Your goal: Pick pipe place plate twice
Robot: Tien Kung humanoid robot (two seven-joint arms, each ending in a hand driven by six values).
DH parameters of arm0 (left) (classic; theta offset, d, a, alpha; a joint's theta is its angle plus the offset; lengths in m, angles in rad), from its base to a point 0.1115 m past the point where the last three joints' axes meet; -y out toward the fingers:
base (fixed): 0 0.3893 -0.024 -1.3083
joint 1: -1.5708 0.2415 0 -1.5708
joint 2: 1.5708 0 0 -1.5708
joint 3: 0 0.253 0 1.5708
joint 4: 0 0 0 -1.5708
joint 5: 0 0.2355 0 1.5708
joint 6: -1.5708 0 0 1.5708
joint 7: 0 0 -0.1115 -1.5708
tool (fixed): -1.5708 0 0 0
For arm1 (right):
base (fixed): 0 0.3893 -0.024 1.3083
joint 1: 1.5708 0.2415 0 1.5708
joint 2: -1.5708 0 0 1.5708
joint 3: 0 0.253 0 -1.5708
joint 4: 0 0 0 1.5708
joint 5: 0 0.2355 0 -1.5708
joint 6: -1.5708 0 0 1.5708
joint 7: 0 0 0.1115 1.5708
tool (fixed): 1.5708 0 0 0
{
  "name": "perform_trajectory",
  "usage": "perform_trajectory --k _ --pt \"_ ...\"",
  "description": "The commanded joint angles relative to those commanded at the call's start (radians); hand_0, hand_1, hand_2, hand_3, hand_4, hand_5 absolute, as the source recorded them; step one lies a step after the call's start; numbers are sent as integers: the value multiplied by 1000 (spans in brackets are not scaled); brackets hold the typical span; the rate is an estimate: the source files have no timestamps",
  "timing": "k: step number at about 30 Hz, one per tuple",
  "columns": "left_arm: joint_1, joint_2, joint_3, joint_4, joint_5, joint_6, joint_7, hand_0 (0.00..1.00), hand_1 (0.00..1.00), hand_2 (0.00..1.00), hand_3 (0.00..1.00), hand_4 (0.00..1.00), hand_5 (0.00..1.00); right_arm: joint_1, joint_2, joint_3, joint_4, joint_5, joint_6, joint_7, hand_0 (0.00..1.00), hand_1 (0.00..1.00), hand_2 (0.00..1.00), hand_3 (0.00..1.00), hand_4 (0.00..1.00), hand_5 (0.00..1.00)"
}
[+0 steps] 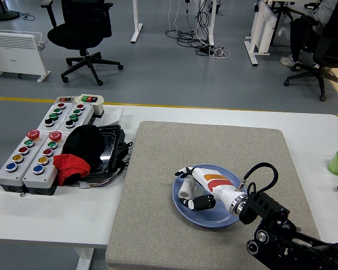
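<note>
My right robot hand (196,188) is low over the blue plate (224,216), fingers wrapped around the white pipe (186,194) at the plate's nine o'clock, ready for letting go. Farther off at ten o'clock, button boxes (42,143) sit on the counter (312,126).

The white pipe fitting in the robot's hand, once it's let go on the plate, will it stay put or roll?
The white pipe fitting looks rigid, probably light plastic. It seems short and stubby, so it would likely settle. The blue plate appears smooth and dished, so it might slide inward. The right hand hides its exact shape.
</note>
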Motion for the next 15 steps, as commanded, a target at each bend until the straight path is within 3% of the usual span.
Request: perform_trajectory --k 5,15 --pt "0 0 1 0 1 -1 -1 732 742 701 646 400 998 -3 -2 18 1 41 -14 40 998 939 998 998 797 422" --pt "-1 -1 -2 0 5 -1 -2 732 742 702 646 400 998 -25 -25 82 27 62 -19 45 998 948 998 998 832 444"
